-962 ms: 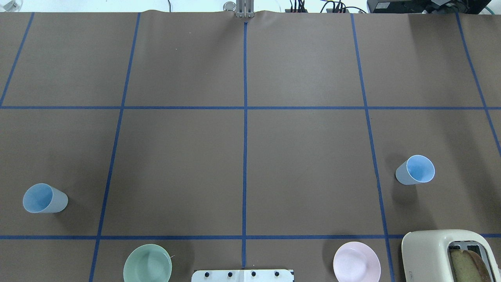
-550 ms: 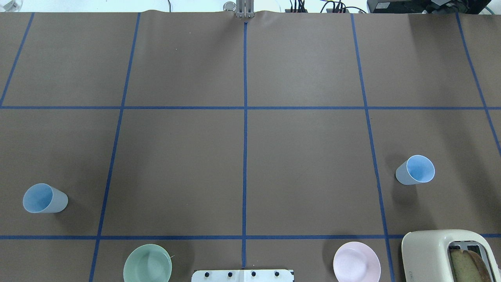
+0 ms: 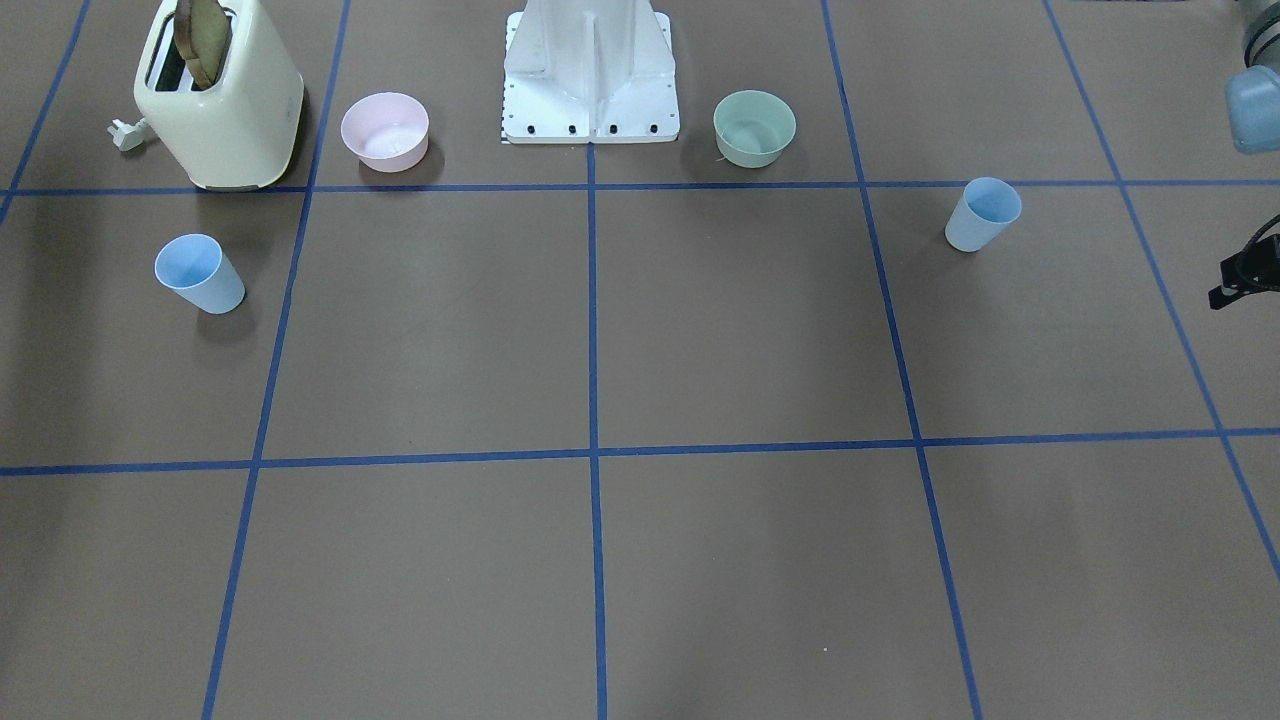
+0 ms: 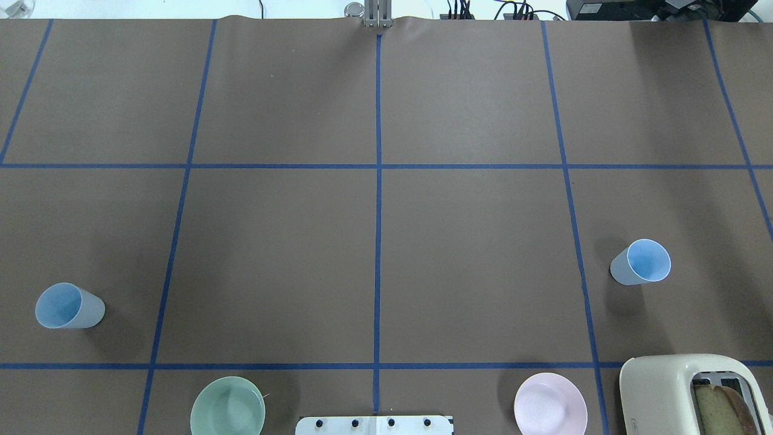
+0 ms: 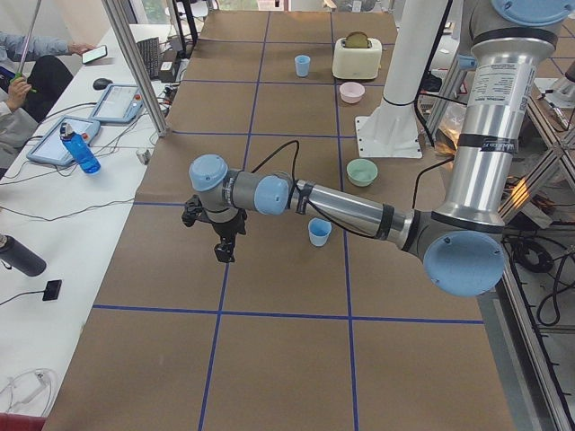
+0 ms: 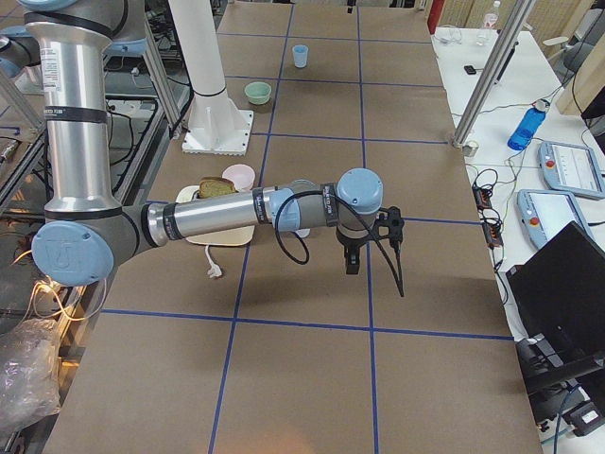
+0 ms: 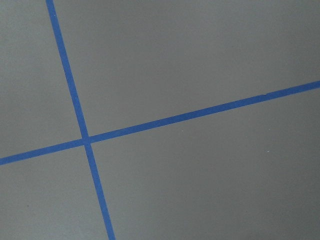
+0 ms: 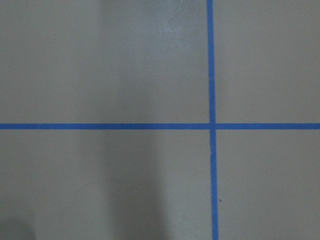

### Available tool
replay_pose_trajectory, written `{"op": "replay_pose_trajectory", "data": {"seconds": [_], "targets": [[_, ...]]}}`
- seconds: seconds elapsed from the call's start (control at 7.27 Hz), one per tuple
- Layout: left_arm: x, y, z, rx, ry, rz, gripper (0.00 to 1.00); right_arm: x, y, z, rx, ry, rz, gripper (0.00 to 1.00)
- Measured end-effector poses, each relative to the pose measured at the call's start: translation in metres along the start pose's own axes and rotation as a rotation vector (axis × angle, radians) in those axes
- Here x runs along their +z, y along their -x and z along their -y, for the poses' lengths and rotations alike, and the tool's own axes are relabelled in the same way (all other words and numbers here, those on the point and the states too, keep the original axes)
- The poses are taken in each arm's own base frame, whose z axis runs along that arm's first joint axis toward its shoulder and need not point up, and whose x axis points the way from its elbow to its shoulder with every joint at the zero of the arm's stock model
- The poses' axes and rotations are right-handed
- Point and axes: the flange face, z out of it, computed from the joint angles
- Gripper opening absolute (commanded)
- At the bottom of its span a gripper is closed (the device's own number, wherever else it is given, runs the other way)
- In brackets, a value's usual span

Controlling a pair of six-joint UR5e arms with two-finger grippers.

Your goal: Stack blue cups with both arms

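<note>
Two pale blue cups stand upright and apart on the brown table. One cup (image 4: pixel 66 306) is at the left; it also shows in the front view (image 3: pixel 982 213) and the left side view (image 5: pixel 319 232). The other cup (image 4: pixel 643 263) is at the right, also in the front view (image 3: pixel 197 272). My left gripper (image 5: pixel 223 251) hangs above the table, out past the left cup. My right gripper (image 6: pixel 350 263) hangs above the table, out past the right cup. Neither holds anything. They are both open. Both wrist views show only table and blue tape.
A cream toaster (image 4: pixel 688 393) with bread stands at the near right. A pink bowl (image 4: pixel 549 403) and a mint-green bowl (image 4: pixel 227 406) flank the white base stand (image 4: pixel 374 425). Blue tape lines divide the table into squares.
</note>
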Motion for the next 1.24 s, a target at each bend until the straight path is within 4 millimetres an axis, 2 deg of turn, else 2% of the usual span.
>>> {"op": "replay_pose_trajectory", "data": {"seconds": [0.28, 0.55, 0.83, 1.24], "targets": [[0.001, -0.006, -0.014, -0.027, -0.032, -0.024, 0.94, 0.014, 0.027, -0.005, -0.072, -0.021, -0.053, 0.99], [0.022, -0.010, -0.036, -0.049, -0.081, -0.043, 0.94, 0.046, 0.043, -0.026, -0.115, -0.041, -0.048, 0.87], [0.041, -0.010, -0.059, -0.056, -0.096, -0.059, 0.94, 0.070, 0.049, -0.045, -0.156, -0.021, -0.050, 0.90], [0.065, -0.014, -0.099, -0.087, -0.111, -0.091, 0.94, 0.079, 0.075, -0.063, -0.180, -0.002, -0.052, 0.90]]}}
